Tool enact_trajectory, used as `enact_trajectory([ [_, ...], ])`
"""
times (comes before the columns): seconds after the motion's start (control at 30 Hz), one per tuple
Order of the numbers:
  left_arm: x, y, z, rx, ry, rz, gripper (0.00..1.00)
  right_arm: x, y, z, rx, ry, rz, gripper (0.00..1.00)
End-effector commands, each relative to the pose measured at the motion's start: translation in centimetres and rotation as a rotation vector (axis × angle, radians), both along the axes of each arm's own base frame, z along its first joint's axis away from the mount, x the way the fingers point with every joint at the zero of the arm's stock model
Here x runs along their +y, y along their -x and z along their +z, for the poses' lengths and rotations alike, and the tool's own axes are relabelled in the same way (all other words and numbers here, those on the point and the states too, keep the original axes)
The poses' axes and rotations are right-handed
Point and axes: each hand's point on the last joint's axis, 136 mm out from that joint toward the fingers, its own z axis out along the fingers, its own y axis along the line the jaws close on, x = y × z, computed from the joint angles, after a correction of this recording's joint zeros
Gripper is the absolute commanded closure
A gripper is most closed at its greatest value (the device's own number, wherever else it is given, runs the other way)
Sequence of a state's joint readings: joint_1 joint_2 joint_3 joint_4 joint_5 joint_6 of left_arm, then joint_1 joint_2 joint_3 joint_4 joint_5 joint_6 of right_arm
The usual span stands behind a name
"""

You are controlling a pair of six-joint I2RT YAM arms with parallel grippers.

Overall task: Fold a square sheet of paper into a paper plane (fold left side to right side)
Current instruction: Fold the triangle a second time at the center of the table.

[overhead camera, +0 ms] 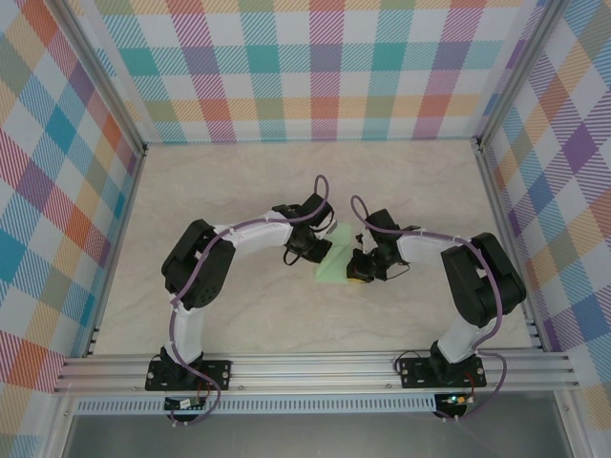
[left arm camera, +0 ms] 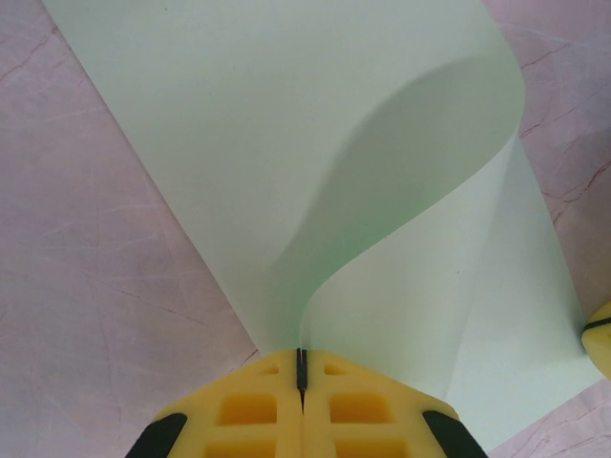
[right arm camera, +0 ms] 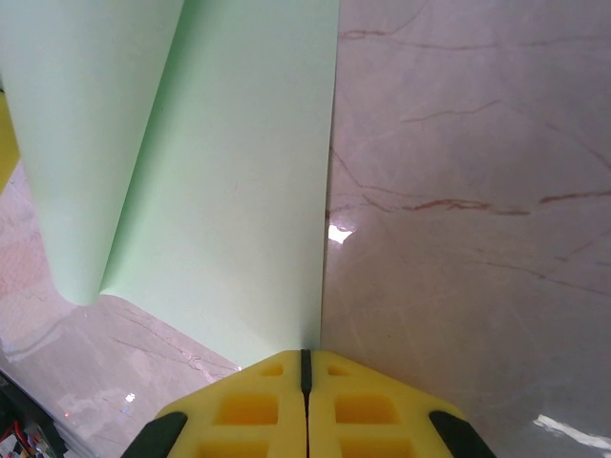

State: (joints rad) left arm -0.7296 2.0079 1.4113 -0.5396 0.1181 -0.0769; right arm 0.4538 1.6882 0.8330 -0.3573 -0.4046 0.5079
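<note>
First fold only started, you see — left claw [left arm camera: 301, 370] and right claw [right arm camera: 305, 359] each clench the pale mint-green square paper sheet [left arm camera: 267, 143], arched ahead, uncreased.

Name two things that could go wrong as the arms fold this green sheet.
1. The left gripper pinches the square sheet of paper at one small spot while it bows loosely; a pull might tear it.
2. The right gripper holds only its edge over the glossy table; slipping could leave the edges misaligned.

One square sheet of paper [left arm camera: 239, 143]; two grippers: left gripper [left arm camera: 302, 377], right gripper [right arm camera: 306, 364].
</note>
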Motion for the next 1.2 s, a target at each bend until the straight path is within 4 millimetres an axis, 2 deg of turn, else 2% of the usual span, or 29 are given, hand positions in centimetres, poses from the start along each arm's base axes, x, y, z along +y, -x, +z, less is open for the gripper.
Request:
enact_trajectory([
  [0.0,-0.1,-1.3,0.0,-0.023,0.008,0.006,1.00,-0.1,0.7,-0.6,0.028,0.028,0.023,0.94],
  [0.4,-0.4,-1.6,-0.3,-0.017,0.012,0.007,0.99,-0.1,0.7,-0.7,0.032,0.029,0.024,0.94],
  [1.17,0.9,-0.9,-0.6,-0.018,-0.019,0.015,0.98,-0.1,0.7,-0.8,0.033,0.035,0.029,0.94],
])
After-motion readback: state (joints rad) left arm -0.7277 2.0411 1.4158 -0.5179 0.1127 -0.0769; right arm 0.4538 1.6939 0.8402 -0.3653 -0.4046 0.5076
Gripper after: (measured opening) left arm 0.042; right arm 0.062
